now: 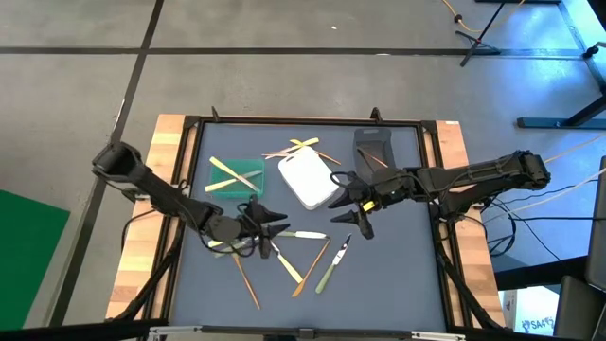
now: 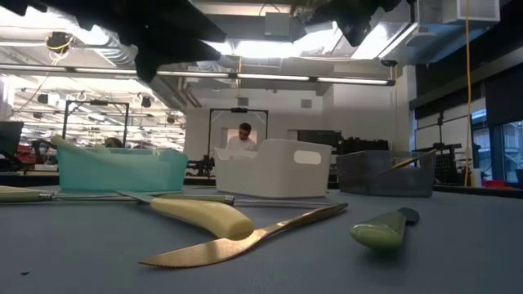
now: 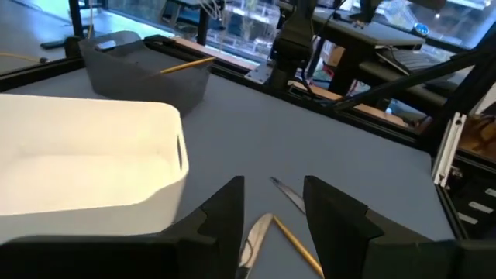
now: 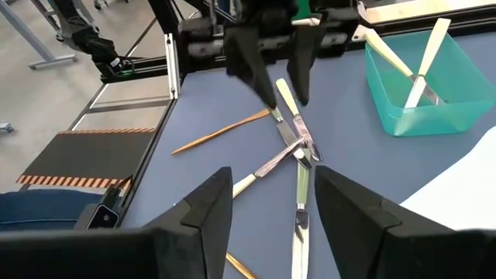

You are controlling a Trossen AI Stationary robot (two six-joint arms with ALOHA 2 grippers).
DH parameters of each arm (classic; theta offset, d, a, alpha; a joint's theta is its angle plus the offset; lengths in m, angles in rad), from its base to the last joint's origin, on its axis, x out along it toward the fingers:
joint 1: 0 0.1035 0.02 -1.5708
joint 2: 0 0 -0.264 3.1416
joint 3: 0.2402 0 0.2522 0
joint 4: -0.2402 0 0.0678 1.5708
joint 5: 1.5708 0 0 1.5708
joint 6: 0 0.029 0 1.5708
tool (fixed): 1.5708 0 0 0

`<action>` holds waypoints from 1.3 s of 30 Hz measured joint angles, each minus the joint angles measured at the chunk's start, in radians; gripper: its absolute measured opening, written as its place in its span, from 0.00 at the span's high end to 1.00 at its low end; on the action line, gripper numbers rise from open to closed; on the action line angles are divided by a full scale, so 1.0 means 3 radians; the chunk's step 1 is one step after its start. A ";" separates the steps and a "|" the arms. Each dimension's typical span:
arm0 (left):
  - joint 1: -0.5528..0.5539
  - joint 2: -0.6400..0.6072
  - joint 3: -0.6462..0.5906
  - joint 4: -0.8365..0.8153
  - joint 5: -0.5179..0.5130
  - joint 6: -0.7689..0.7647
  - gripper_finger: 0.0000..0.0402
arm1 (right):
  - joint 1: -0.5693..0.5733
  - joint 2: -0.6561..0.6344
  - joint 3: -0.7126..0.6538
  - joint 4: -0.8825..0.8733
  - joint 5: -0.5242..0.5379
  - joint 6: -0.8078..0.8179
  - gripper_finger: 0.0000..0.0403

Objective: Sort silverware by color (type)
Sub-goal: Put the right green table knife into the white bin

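Observation:
Several pieces of silverware (image 1: 301, 248) lie loose and crossed on the grey mat: silver knives with pale yellow handles (image 4: 288, 99), orange-brown pieces (image 2: 245, 241) and a light green-handled knife (image 1: 331, 270). Pale yellow pieces lean inside the green bin (image 1: 237, 177). One orange-brown piece (image 3: 186, 66) sticks out of the grey bin (image 3: 147, 66). My left gripper (image 1: 270, 225) hovers open above the loose pile without touching it. My right gripper (image 1: 343, 201) hangs open in the air beside the white bin (image 1: 308, 177).
A few more pale yellow and orange-brown pieces (image 1: 305, 148) lie on the mat behind the white bin. A black frame (image 1: 431, 180) and wooden boards edge the mat. In the low view a person (image 2: 243, 139) sits far off in the room.

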 joint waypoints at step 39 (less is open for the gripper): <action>-0.0112 0.1309 0.1141 0.0311 -0.0283 0.0873 0.69 | 0.1140 0.0185 -0.0001 -0.0518 0.0268 -0.1031 0.57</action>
